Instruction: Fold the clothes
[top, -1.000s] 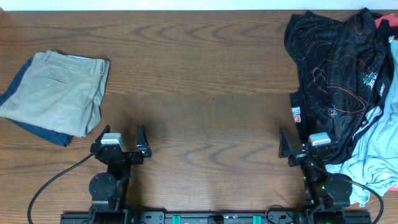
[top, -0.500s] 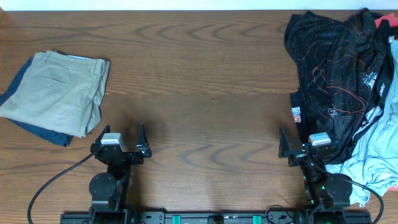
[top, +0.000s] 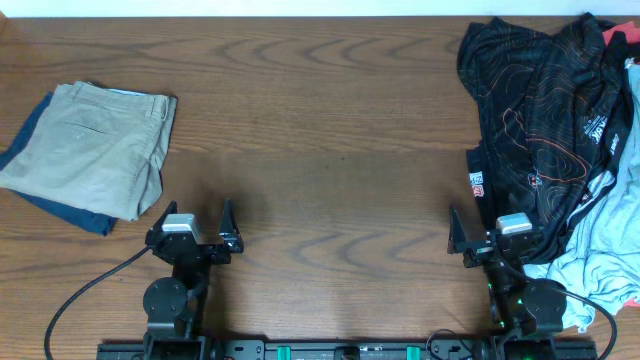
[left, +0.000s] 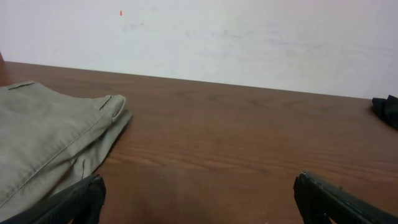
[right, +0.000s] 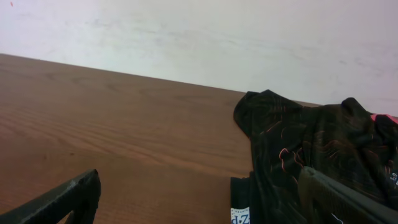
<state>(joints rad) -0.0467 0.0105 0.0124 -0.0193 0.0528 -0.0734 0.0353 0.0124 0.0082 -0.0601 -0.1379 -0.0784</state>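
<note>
Two grippers sit at the near table edge, both spread wide, nothing held: left gripper and right gripper. The black jersey is crumpled in the far-right corner, its near hem just beside the right gripper, touching a light-blue garment. A red garment peeks out at the right edge. Folded khaki trousers lie far left. Wide bare wood lies between the piles. The jersey's red-white patch and white lettering are unreadable.
</note>
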